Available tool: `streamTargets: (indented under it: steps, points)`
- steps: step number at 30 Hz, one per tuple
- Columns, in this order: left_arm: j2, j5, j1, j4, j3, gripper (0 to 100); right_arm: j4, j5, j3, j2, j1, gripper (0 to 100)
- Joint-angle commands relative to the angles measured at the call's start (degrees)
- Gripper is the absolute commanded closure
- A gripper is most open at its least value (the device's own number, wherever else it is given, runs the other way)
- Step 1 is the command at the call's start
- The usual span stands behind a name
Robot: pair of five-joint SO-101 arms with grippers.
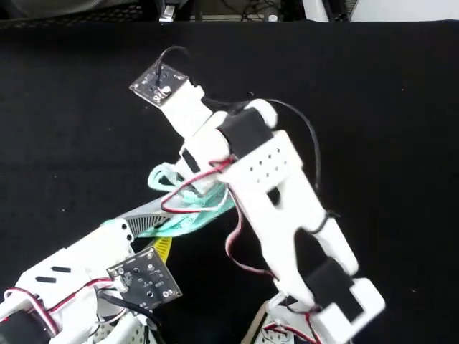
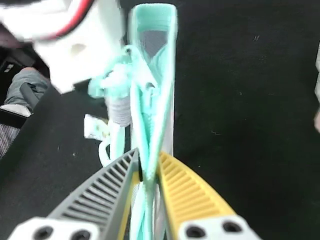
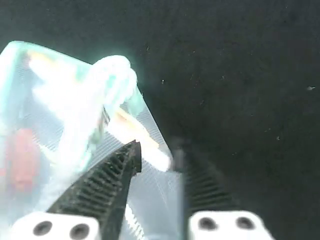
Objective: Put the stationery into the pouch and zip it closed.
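The left gripper (image 2: 148,157) is pinching one end of the mint mesh pouch (image 2: 166,85), its grey and yellow fingers pressed tight on the fabric. The pouch is standing on edge and running straight away from the fingertips over the black table (image 2: 240,100). The right gripper (image 3: 157,148) is sitting against the pouch farther along with its jaws spread, clear mesh lying between them (red and yellow stationery (image 3: 20,160) is showing through the wall beside it).
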Motion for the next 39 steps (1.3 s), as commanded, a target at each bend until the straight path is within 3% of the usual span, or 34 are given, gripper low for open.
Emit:
streamTargets:
  steps: [1, 13, 15, 19, 25, 31, 39]
  points:
    - [0.4, 0.1, -0.3, 0.4, 3.8, 97, 0.6, 0.7, 0.5, -8.1, 0.7, 97.0]
    - [0.4, 0.1, -0.3, -1.4, 3.8, 97, 0.5, 0.7, 2.5, -25.5, 0.5, 98.5]
    - [0.4, 0.1, -0.3, -1.4, 3.8, 97, 0.5, 0.3, 3.6, -24.4, 0.4, 94.6]
    - [0.4, 0.1, -0.3, -1.3, 3.8, 97, 0.5, -4.3, 3.3, -20.7, -0.9, 74.8]
    - [0.4, 0.1, -0.3, -1.3, 3.9, 97, -1.6, -5.6, -3.6, -13.1, -4.7, 80.4]
    - [0.4, 0.1, -0.3, -1.3, 3.9, 97, 0.5, -6.6, -8.7, -3.5, -4.8, 76.0]
    - [0.4, -0.1, -0.3, -1.3, 3.9, 97, 0.6, -6.3, -6.8, -3.5, -8.1, 75.4]
